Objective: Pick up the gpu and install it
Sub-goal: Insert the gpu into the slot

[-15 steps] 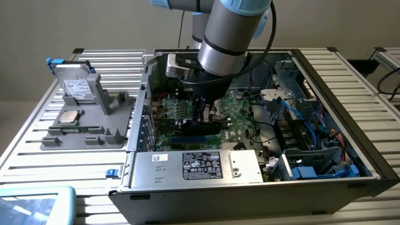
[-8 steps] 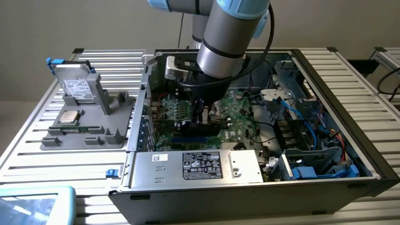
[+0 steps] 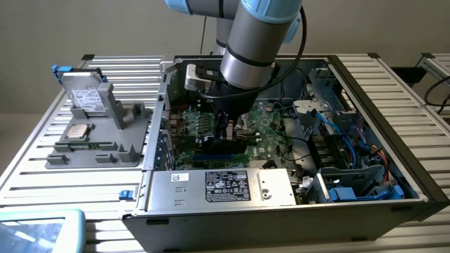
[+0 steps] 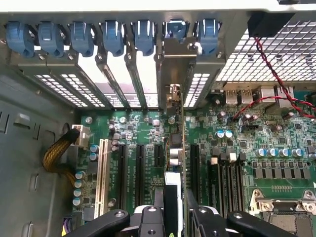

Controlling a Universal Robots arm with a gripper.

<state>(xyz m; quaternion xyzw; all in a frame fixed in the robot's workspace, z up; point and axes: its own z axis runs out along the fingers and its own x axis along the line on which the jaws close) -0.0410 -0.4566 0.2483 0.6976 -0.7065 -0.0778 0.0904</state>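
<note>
Pinching the gpu [image 4: 174,69] between them, the fingers [image 4: 171,207] hold it upright — over the motherboard [image 4: 133,128].

Soft, even room light cast no hard shadows; beyond the pincer [image 4: 174,202] white glare blew out the slot openings [image 4: 118,81]; the case wall [image 4: 29,163] beside it sat dim and shadowed.

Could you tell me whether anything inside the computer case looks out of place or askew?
One blue slot clip sits turned differently from its neighbours, in line with the gpu that the gripper holds on edge. Nothing else stands out.
</note>
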